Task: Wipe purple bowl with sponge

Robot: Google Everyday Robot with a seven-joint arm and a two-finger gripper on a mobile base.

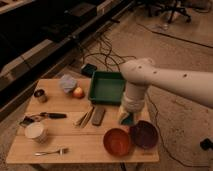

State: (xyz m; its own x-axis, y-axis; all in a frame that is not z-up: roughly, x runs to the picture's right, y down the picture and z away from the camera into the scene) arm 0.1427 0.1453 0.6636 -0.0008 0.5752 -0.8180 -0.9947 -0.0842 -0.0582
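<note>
The purple bowl [145, 134] sits at the table's front right corner, next to the orange-red bowl [117, 141]. My gripper [127, 116] hangs from the white arm that reaches in from the right. It is shut on the sponge [125, 119], pale yellow with a green layer. The sponge is held well above the table, a little behind and to the left of the purple bowl, apart from it. The fingers are mostly hidden by the wrist.
A green tray [107, 86] lies at the back of the wooden table [75, 142]. A dark grey block [98, 115] and wooden sticks [84, 118] lie left of the gripper. An apple [78, 92], metal can [40, 95], white cup [36, 132], knife [50, 115] and fork [51, 151] are further left.
</note>
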